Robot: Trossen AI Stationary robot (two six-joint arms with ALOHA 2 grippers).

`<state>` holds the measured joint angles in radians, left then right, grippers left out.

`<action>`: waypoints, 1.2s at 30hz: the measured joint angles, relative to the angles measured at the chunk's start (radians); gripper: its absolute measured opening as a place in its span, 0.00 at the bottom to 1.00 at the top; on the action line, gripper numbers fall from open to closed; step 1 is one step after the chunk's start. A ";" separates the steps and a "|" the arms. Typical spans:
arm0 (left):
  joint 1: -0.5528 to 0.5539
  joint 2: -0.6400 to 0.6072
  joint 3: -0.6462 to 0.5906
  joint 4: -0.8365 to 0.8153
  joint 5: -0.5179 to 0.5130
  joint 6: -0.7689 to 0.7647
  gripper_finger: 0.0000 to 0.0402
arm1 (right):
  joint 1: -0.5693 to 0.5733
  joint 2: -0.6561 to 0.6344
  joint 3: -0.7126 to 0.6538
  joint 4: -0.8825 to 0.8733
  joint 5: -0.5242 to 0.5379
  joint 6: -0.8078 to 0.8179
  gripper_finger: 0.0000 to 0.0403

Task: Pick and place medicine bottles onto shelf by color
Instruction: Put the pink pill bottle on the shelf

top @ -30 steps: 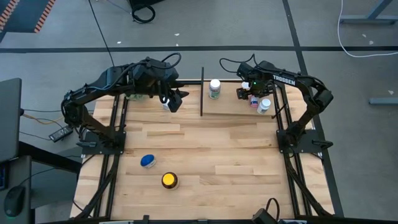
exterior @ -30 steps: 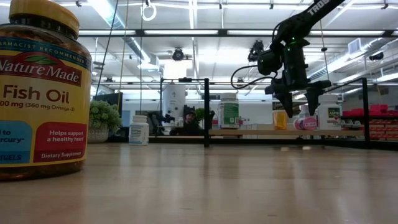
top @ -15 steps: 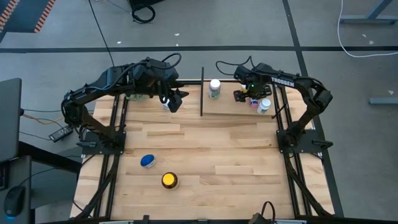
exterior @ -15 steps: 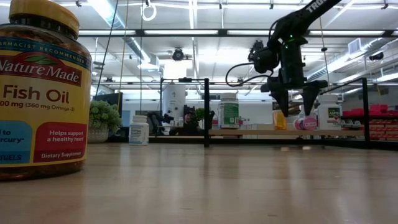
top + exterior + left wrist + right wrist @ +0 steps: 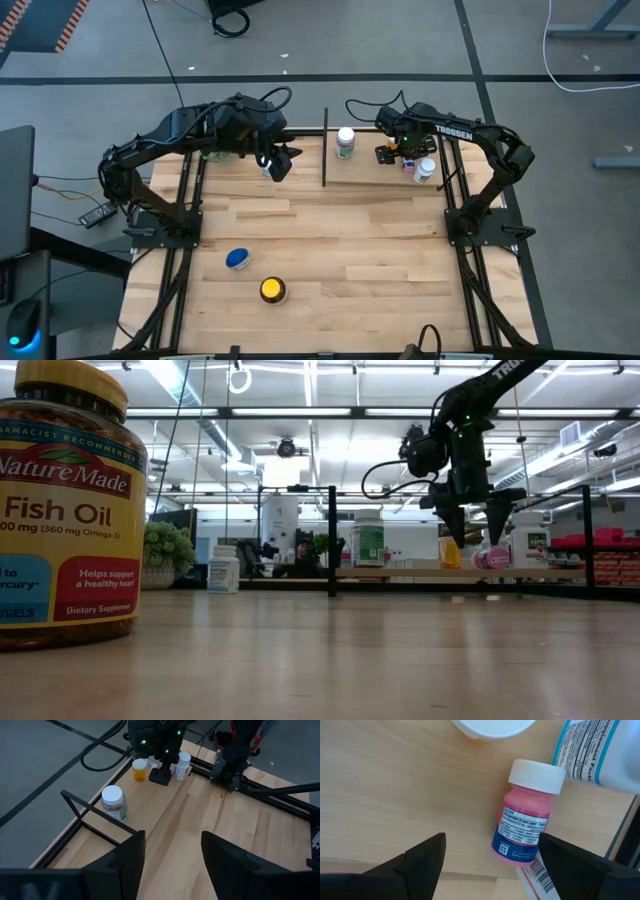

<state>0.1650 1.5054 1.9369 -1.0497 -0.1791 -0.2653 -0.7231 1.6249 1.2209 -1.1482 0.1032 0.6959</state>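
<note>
Both grippers gape empty; only R wrist cam shows pink bottle (image 5: pixel 526 812) lying flat below right gripper (image 5: pixel 490 852).

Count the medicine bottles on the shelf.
4: a green-labelled bottle alone on the shelf, plus an orange bottle, a pink bottle and a white bottle clustered under the right gripper. Others may be hidden.

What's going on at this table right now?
One of two robot arms is reaching toward medicine bottles on a shelf at the table's far edge. The right gripper hangs open above the shelf's right end, over a pink bottle that lies on its side, holding nothing. The green-labelled bottle stands further left on the shelf. The left gripper waits open near the far left. A blue-lidded bottle and a yellow-lidded fish oil bottle remain on the table's near side.
</note>
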 joint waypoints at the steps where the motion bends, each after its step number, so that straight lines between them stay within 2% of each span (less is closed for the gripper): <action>1: 0.000 0.000 0.000 0.000 0.000 0.000 0.50 | 0.000 0.000 -0.001 0.000 0.000 -0.001 0.81; 10: 0.000 -0.001 0.000 -0.032 0.000 0.000 0.50 | 0.018 -0.001 -0.086 0.021 -0.036 0.009 0.81; 26: 0.000 -0.001 0.000 -0.034 0.000 0.016 0.51 | 0.019 -0.001 -0.088 0.050 0.076 -0.001 0.81; 36: 0.000 -0.001 0.000 -0.046 0.000 0.015 0.50 | -0.042 -0.001 -0.088 0.108 0.080 0.067 0.81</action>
<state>0.1646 1.5040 1.9366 -1.0955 -0.1791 -0.2504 -0.7651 1.6241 1.1332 -1.0401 0.1829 0.7625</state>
